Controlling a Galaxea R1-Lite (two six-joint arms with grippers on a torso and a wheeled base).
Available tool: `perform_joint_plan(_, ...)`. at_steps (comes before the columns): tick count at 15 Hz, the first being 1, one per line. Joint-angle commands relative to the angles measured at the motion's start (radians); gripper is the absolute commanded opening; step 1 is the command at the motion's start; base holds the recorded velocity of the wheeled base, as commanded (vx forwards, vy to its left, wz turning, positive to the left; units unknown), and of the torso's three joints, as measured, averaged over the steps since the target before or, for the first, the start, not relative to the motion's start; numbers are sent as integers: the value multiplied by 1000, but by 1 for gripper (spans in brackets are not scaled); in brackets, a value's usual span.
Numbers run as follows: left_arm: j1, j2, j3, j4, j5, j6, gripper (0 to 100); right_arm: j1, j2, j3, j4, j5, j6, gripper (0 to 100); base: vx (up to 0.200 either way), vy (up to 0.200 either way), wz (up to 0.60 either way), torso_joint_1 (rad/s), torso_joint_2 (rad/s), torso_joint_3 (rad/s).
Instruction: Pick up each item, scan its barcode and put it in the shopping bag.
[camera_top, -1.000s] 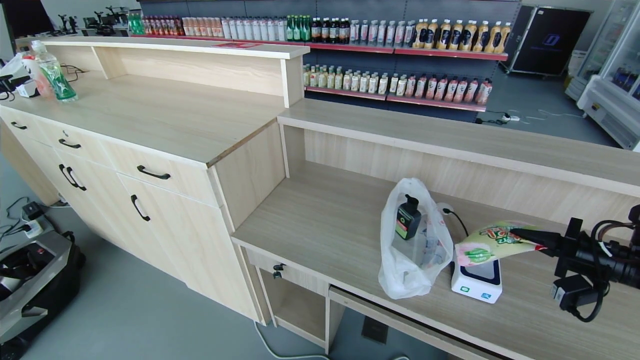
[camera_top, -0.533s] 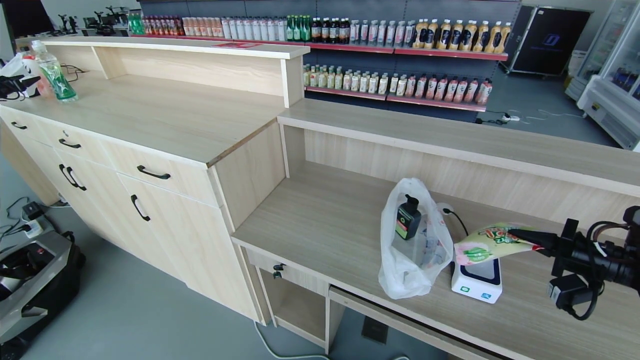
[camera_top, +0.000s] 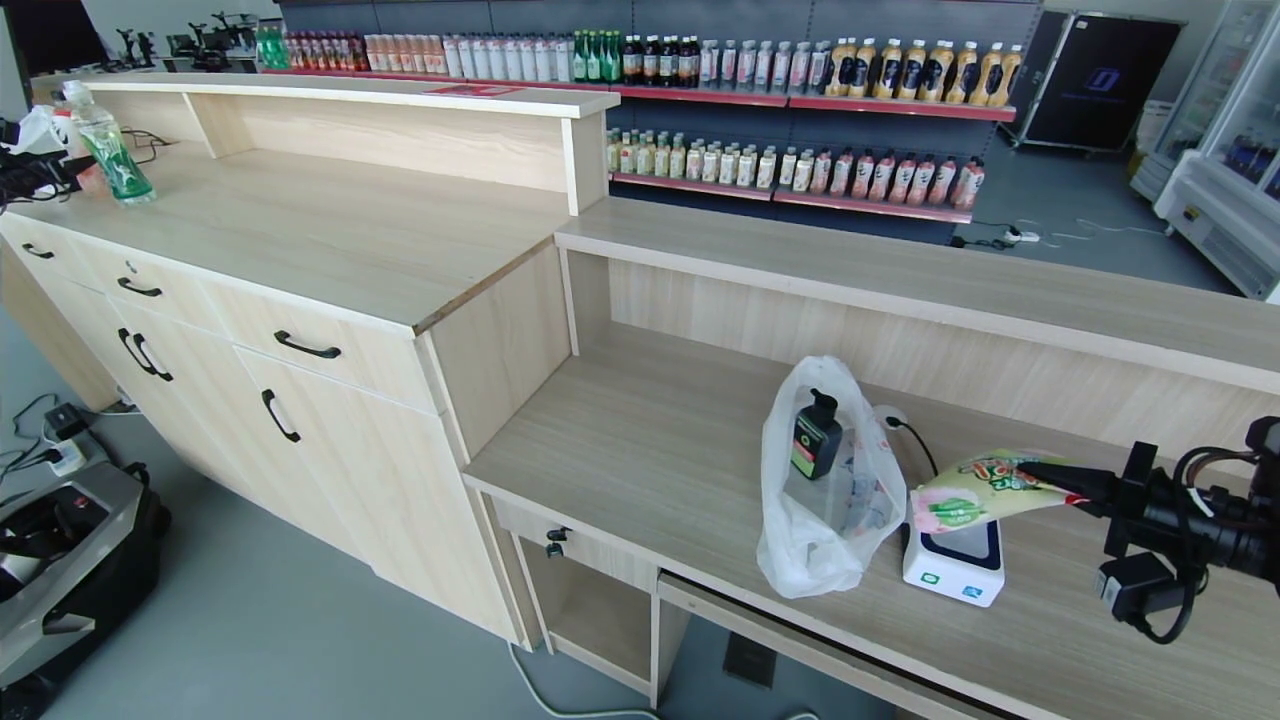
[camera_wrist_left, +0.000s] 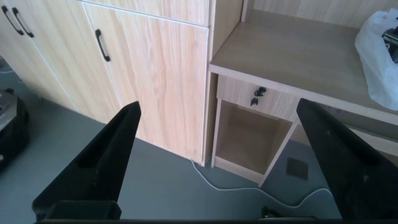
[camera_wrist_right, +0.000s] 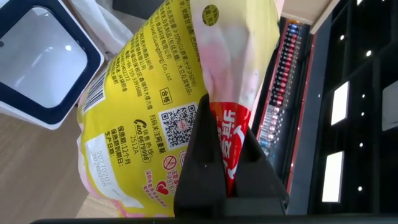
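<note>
My right gripper (camera_top: 1030, 470) is shut on the sealed end of a yellow, green and pink snack bag (camera_top: 968, 492). It holds the bag just above the white barcode scanner (camera_top: 952, 565) on the low desk. In the right wrist view the gripper (camera_wrist_right: 227, 155) pinches the bag's red edge, the snack bag (camera_wrist_right: 161, 93) shows its printed back, and the scanner (camera_wrist_right: 37, 62) lies beyond it. The white plastic shopping bag (camera_top: 825, 510) stands beside the scanner with a black pump bottle (camera_top: 816, 436) inside. My left gripper (camera_wrist_left: 217, 106) hangs open over the floor in front of the cabinets.
A green bottle (camera_top: 110, 150) and other items stand at the far left of the high counter (camera_top: 330, 240). A cable (camera_top: 915, 440) runs behind the scanner. The low desk (camera_top: 640, 440) has a raised back wall, and drink shelves (camera_top: 800, 100) line the room behind.
The right gripper has dipped slightly with the snack bag, closer to the scanner. The shopping bag and scanner have not moved.
</note>
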Motion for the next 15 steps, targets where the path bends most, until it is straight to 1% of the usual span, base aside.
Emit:
perform_joint_plan(1,0,2,0,0,0,0,100,-1,1,0,0,-1,0,0,0,0,0,0,0,0)
perform_joint_plan(15,0,2,0,0,0,0,100,4,1,0,0,-2,-2,0,0,0,0,0,0,0)
